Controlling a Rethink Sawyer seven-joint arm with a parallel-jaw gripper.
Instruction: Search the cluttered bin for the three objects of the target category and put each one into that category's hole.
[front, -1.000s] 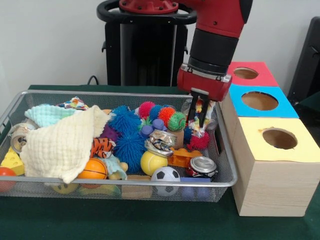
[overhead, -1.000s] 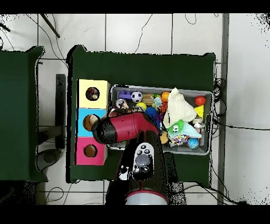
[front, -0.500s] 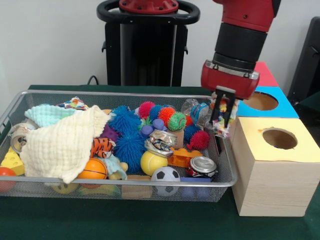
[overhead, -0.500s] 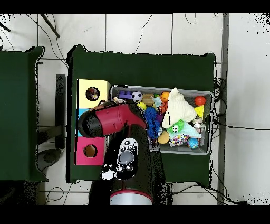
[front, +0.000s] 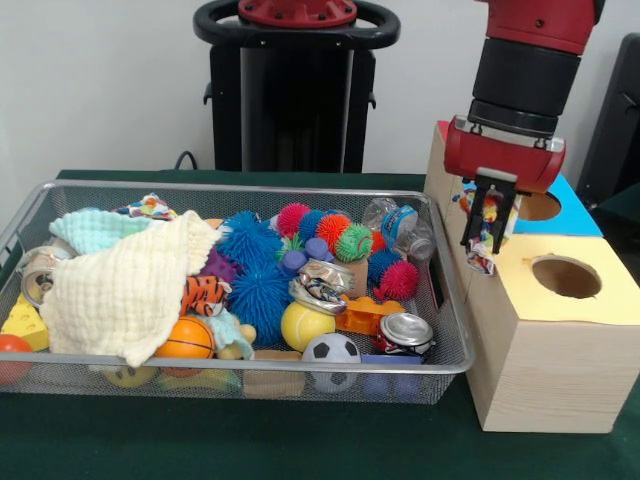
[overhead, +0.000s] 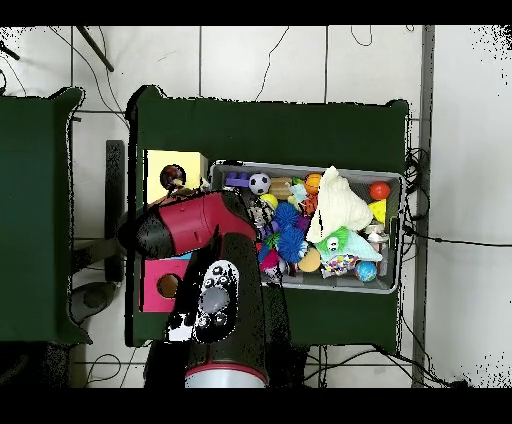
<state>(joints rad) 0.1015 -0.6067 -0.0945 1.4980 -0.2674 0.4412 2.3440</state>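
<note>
End effector (front: 487, 225) hangs over the near edge of the wooden box (front: 545, 370), clenched on a small multicoloured crinkled wrapper (front: 486, 232) that dangles between its black fingers (front: 471, 218), just above the seam between the blue panel (front: 563, 214) and the yellow panel (front: 570, 283). Wrapper is clear of the wire bin (front: 440, 365) and beside, not over, the yellow hole (front: 566, 276); blue hole (front: 540, 206) partly hidden behind the red arm (front: 520, 90). In the overhead view the arm (overhead: 190, 225) covers the blue section, and the yellow section (overhead: 172, 172) and the red section (overhead: 163, 285) each show their hole. Bin sits on the green surface (front: 300, 440), touching or just beside the box. Bin contents: cream cloth (front: 125, 285) draped over the left half, mint cloth (front: 95, 230) behind it, blue spiky balls (front: 255, 265), pink, orange and green spiky balls (front: 325, 232) near the back, red spiky ball (front: 400, 280), yellow ball (front: 305, 325), soccer ball (front: 331, 350) at the front wall, orange basketball (front: 185, 340), tiger-striped toy (front: 205, 293), crushed can (front: 405, 332), crumpled silver can (front: 322, 282), orange plastic toy (front: 365, 315), clear plastic bottle (front: 400, 225) at the back right corner, yellow wedge (front: 25, 325) at far left.
</note>
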